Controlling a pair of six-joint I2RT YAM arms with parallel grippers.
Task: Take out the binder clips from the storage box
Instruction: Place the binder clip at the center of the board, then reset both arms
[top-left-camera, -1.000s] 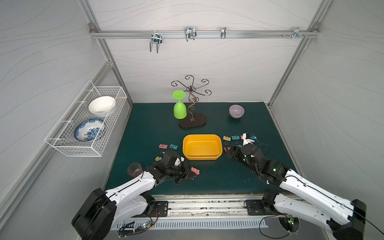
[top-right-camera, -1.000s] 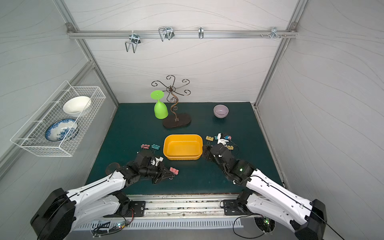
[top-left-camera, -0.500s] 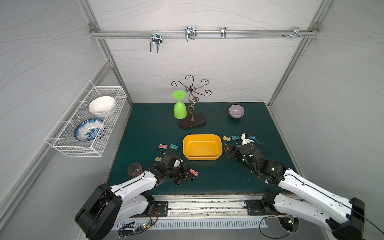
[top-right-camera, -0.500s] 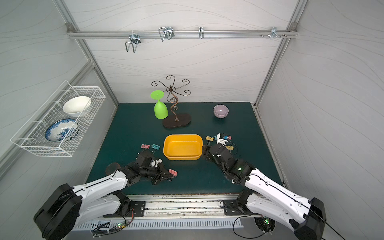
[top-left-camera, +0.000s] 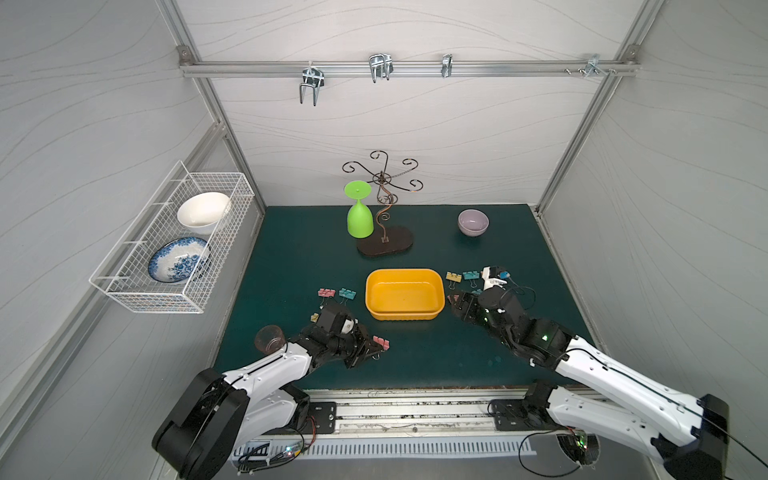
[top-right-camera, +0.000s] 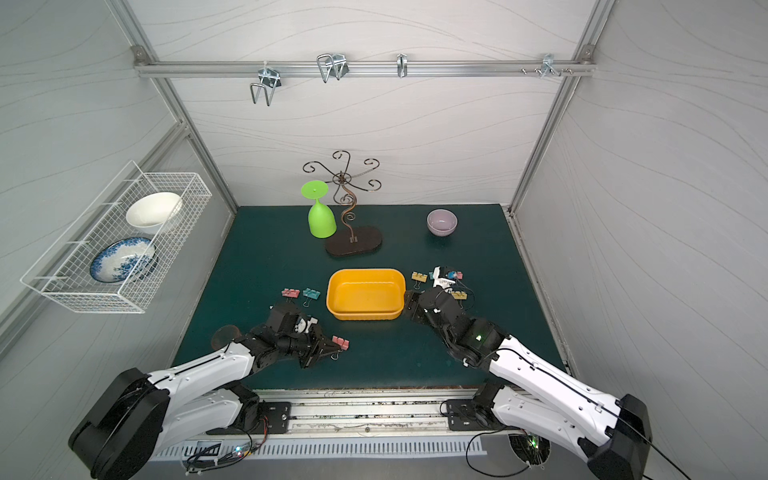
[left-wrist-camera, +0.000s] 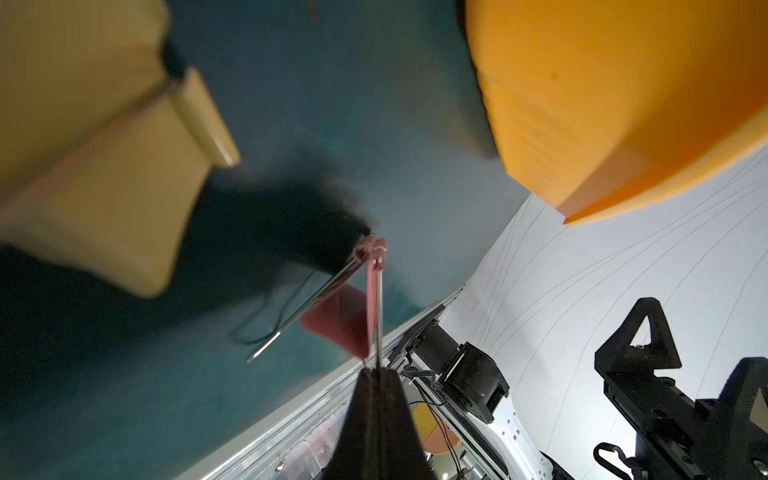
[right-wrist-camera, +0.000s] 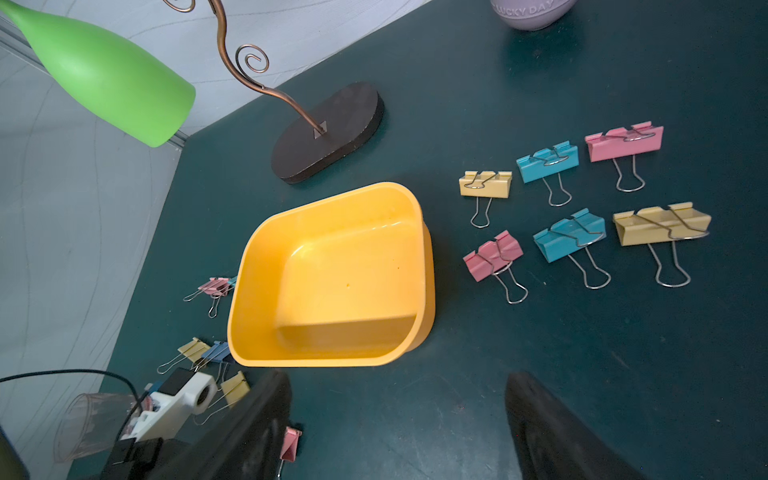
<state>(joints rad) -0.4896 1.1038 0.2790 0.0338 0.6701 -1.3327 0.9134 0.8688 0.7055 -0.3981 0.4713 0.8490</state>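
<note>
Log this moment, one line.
left gripper: shut on pink clip | right gripper: open, beside box | box: empty | other clips: on mat

I count one storage box (right-wrist-camera: 345, 286) and six binder clips (right-wrist-camera: 569, 237) plainly on its right. Left of it, probably six more.

At the middle of the worktop (top-left-camera: 436, 357): storage box (top-left-camera: 401, 315). Just left of it: clip pair (top-left-camera: 326, 292) side by side, further clips (right-wrist-camera: 193, 347) nearer the front. Right of it: six clips (right-wrist-camera: 569, 239) in two rows of three. Before its front-left corner: lone clip (top-left-camera: 381, 342), pinched between left fingers (left-wrist-camera: 374, 415). Behind: stand (top-left-camera: 385, 245), goblet (top-left-camera: 359, 218) just left of it; bowl (top-left-camera: 473, 222) back right. Cup (top-left-camera: 269, 340) front left.
</note>
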